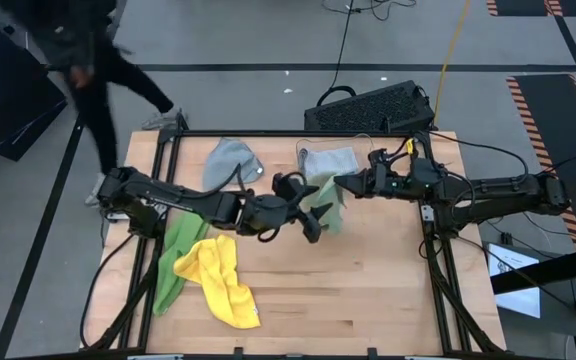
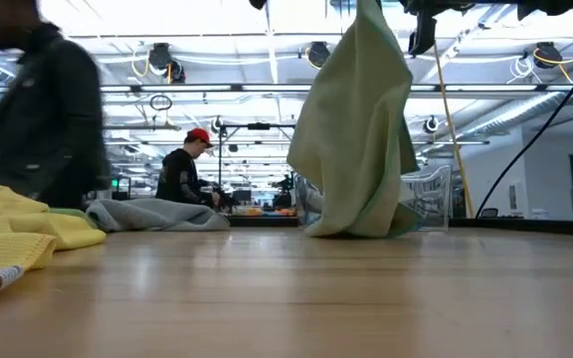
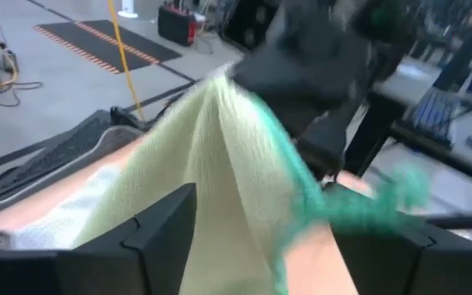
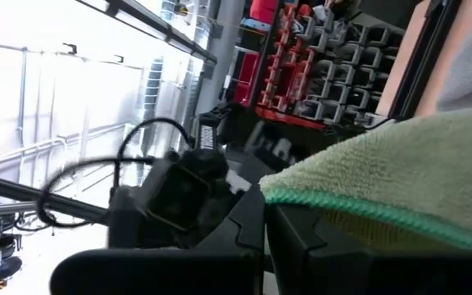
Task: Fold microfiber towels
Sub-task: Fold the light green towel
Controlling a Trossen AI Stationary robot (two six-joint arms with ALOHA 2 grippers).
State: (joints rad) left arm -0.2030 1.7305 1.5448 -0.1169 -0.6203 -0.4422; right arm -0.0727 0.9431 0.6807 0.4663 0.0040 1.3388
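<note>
Wooden table bears towels; 2 people beyond.

Cutting off the top of the hanging sage green towel at twelve o'clock in the low view, hiding whatever grips it. Smearing into motion blur in the left wrist view, the towel's green hem and the dark arm beyond it. Blocking cloth under the right gripper's fingertips in the high view. Blurring a passing person at nine o'clock in the low view. Running off the frame at nine o'clock, the yellow towel. Hiding most of the clear bin behind the draped towel.
</note>
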